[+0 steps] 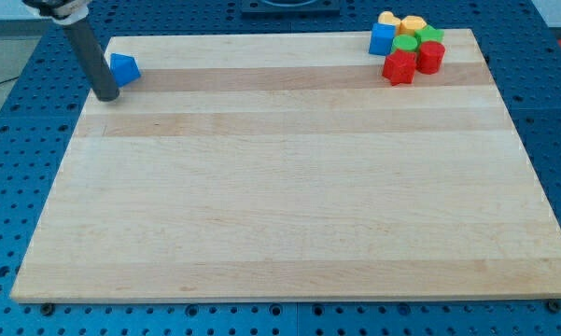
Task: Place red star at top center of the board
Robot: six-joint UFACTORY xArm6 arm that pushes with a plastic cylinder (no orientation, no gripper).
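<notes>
Red star [399,68] sits in the cluster at the board's [280,205] top right, well apart from my tip [105,95], a bare rod with nothing to close, touching the blue block [124,68] at top left

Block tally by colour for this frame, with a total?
Blue blocks: 2
Red blocks: 2
Green blocks: 2
Yellow blocks: 2
Total: 8
My tip sits beside the lone blue block.
</notes>
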